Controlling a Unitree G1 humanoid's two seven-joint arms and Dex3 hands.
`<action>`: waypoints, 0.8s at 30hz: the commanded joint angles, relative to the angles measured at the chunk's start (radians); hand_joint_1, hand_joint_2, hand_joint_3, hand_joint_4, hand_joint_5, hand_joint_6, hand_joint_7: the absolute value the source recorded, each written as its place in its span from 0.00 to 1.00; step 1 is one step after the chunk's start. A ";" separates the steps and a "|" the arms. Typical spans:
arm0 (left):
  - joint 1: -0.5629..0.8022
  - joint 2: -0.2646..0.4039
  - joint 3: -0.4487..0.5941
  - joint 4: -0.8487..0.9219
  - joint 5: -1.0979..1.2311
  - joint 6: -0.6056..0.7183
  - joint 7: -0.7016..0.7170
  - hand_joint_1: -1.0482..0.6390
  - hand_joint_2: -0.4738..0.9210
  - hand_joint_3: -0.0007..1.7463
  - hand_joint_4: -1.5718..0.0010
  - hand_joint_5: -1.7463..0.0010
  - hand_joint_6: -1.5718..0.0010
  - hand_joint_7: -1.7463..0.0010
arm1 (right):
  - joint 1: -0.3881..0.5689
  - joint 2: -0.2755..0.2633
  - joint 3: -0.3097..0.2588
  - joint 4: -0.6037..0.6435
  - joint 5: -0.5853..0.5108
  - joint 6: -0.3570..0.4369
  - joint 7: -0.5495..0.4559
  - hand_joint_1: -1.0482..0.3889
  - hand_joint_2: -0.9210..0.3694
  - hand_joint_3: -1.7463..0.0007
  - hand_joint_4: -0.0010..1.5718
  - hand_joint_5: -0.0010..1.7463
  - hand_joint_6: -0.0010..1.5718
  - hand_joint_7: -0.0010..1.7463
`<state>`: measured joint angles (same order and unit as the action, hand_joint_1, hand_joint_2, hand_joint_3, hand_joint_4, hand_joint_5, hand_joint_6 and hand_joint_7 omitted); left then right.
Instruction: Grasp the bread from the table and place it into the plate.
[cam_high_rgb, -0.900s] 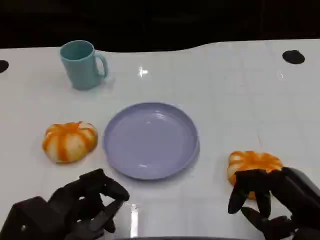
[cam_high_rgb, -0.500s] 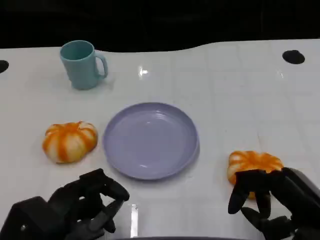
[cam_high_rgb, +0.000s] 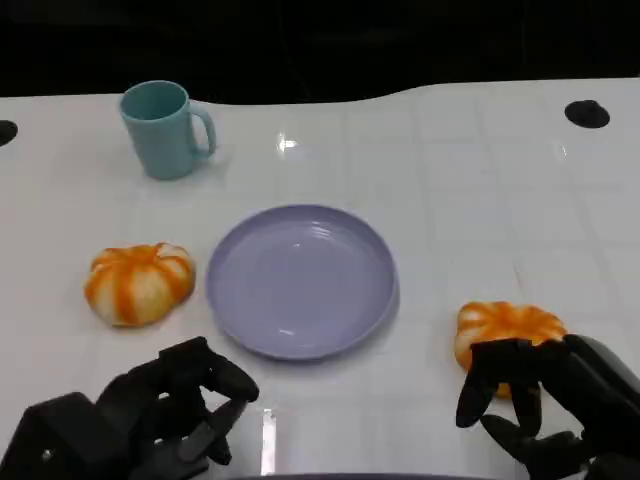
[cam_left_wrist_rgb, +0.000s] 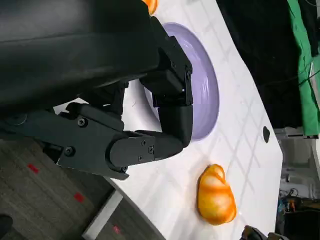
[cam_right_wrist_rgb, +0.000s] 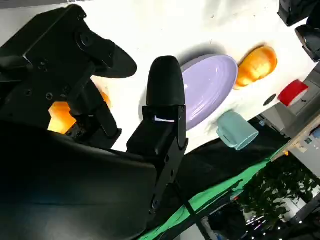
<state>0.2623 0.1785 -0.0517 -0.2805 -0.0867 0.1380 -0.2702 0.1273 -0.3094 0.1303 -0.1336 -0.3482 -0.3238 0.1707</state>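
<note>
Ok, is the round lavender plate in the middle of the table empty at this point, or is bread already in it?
Empty. The round lavender plate shows only its bare surface; both orange-striped bread rolls lie on the white table either side.

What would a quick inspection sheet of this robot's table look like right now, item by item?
Surface: white table, glossy, with two dark round spots near its far corners.
Job's things: lilac plate in the middle, nothing on it; one orange-striped bread to its left, a second bread to its right, both on the table.
Clutter: teal mug upright at the far left.
Hands: left hand near the front edge, fingers curled, holding nothing; right hand with fingers apart just over the second bread's near side, contact cannot be told.
Cables: nothing seen.
Surroundings: dark backdrop behind the table; green cloth and plants beyond it in the right wrist view.
</note>
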 joint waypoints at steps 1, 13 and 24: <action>-0.002 0.011 0.009 0.005 0.000 -0.003 -0.003 0.39 1.00 0.27 0.61 0.00 0.62 0.25 | -0.004 -0.005 -0.002 0.007 0.017 -0.005 0.000 0.69 0.46 0.32 0.59 1.00 0.57 0.66; -0.003 0.014 0.012 0.008 -0.002 -0.003 -0.006 0.39 1.00 0.27 0.61 0.00 0.62 0.25 | 0.016 0.020 -0.026 -0.077 -0.046 0.043 -0.065 0.67 0.38 0.51 0.43 0.66 0.48 0.35; -0.004 0.013 0.011 0.007 -0.005 0.002 -0.004 0.39 1.00 0.27 0.62 0.00 0.62 0.25 | 0.026 -0.014 -0.046 -0.245 -0.249 0.179 -0.063 0.52 0.14 0.91 0.19 0.43 0.36 0.10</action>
<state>0.2586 0.1792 -0.0480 -0.2717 -0.0935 0.1374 -0.2718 0.1498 -0.2960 0.1091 -0.3371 -0.5728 -0.1798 0.0912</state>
